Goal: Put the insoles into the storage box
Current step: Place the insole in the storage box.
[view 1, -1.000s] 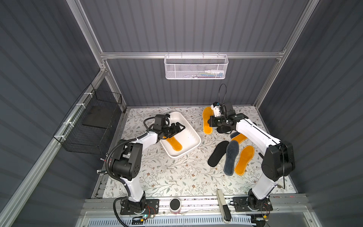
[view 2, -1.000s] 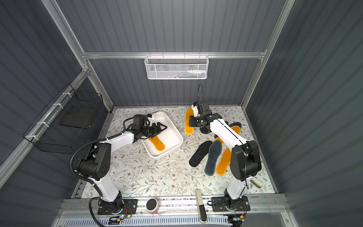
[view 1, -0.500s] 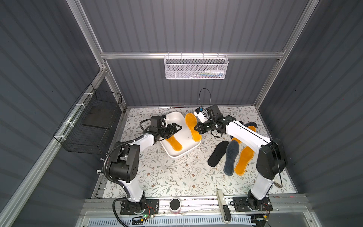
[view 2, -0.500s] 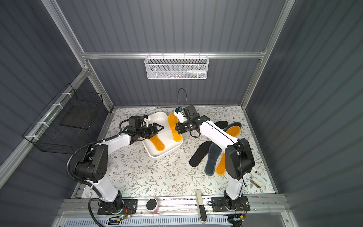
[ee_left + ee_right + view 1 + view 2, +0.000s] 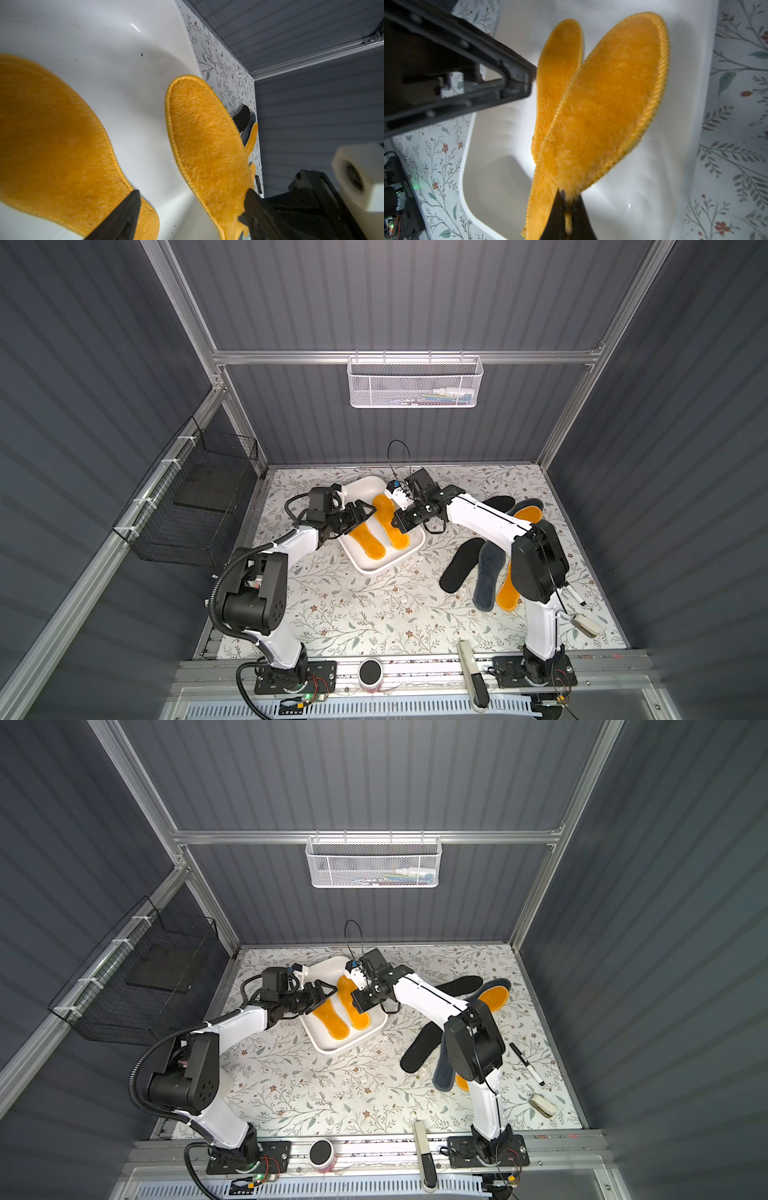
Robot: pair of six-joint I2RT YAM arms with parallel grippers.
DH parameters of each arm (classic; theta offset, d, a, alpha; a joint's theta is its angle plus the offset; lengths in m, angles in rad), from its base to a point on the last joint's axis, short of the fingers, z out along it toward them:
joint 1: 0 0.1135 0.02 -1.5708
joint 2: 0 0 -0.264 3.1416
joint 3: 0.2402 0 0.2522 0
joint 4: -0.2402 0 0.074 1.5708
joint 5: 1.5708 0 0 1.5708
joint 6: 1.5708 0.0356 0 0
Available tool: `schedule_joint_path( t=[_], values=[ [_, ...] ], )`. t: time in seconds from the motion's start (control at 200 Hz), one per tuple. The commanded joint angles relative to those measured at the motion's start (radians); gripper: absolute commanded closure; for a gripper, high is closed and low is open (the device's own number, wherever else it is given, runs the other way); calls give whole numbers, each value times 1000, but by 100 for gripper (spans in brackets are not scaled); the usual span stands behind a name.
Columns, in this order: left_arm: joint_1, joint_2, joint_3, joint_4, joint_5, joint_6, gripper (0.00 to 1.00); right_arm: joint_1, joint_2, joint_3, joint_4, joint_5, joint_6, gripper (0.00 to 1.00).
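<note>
One insole (image 5: 602, 104) pinched in right end effector (image 5: 568, 200) | left end effector (image 5: 192, 192) spread

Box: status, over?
Right hand shut on orange insole, over box. Left hand open, close beside it. Second insole already inside.

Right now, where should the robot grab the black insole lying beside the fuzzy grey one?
I'd pinch the black insole at the end toward the arms' bases, coming from above on the side facing the storage box. It lies flat, and the fuzzy grey insole crowds its other long edge.
</note>
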Motion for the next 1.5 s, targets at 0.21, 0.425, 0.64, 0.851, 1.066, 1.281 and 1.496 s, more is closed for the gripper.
schedule_joint_path(
  t=[0.21, 0.425, 0.64, 0.851, 1.066, 1.281, 1.496],
  values=[
    [27, -65, -20, -31, 0, 24, 19, 10, 106, 115, -94, 75, -31, 95],
    [34, -54, -20, -29, 13, 23, 19, 12, 175, 183, -141, 93, -47, 94],
    [39, -54, -21, -24, 20, 23, 19, 19, 213, 204, -140, 119, -37, 92],
    [42, -53, -24, -21, 20, 23, 19, 19, 240, 223, -144, 156, -16, 91],
    [45, -54, -30, -14, 22, 21, 19, 19, 258, 234, -138, 170, 6, 88],
    [46, -50, -30, -6, 26, 14, 19, 23, 268, 234, -117, 172, 29, 85],
    [46, -53, -35, -1, 30, 10, 19, 25, 283, 235, -101, 187, 39, 84]
  ],
)
